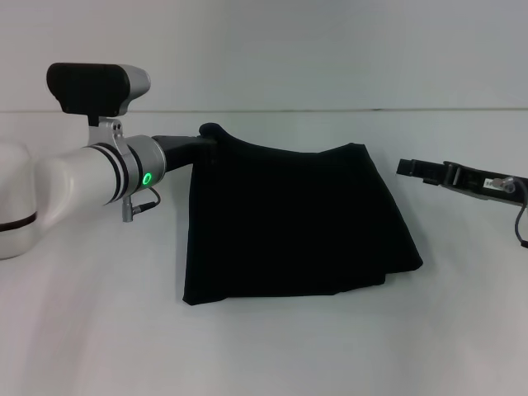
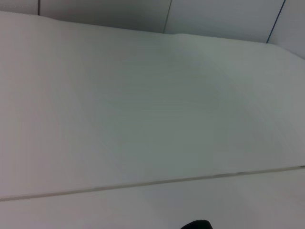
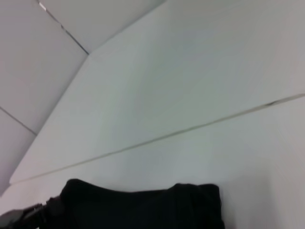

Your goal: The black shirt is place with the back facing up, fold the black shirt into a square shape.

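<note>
While left pincer (image 1: 208, 134) clamps black shirt (image 1: 297, 223) corner, right pincer (image 1: 406, 167) beside it, grip unclear

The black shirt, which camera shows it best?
The head view: the whole black shirt lies folded on the white table, the left hand at its far left corner. The right wrist view catches only its far edge; the left wrist view shows only a dark sliver.

The black shirt (image 1: 297, 223) is seen as plain matte black, with no print. The table (image 1: 272, 346) is white, crossed by a thin dark seam. The left arm (image 1: 74, 181) is cased in white with black rings, a silver collar and a lit green ring. The right gripper (image 1: 403, 166) is black.
</note>
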### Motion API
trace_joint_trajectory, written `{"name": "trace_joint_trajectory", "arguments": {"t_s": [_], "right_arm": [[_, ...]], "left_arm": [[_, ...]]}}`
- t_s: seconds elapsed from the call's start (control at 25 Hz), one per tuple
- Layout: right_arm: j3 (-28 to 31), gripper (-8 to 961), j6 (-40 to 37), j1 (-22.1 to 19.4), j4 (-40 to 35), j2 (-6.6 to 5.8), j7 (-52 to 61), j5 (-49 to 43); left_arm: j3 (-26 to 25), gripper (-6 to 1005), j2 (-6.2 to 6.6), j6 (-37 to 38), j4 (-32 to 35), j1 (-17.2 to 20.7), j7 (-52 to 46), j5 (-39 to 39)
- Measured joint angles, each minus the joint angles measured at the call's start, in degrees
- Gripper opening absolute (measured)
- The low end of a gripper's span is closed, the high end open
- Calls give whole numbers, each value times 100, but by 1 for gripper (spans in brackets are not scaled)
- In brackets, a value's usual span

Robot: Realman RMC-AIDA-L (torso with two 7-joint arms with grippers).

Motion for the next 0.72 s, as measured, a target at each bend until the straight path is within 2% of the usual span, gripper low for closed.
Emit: {"name": "trace_joint_trajectory", "arguments": {"t_s": [0.2, 0.72], "right_arm": [[243, 735, -145, -30, 35, 11, -180, 0], [253, 729, -253, -39, 51, 169, -324, 109]], "left_arm": [[0, 37, 17, 0, 8, -41, 0, 59], [0, 39, 148, -27, 25, -260, 0, 79]]}}
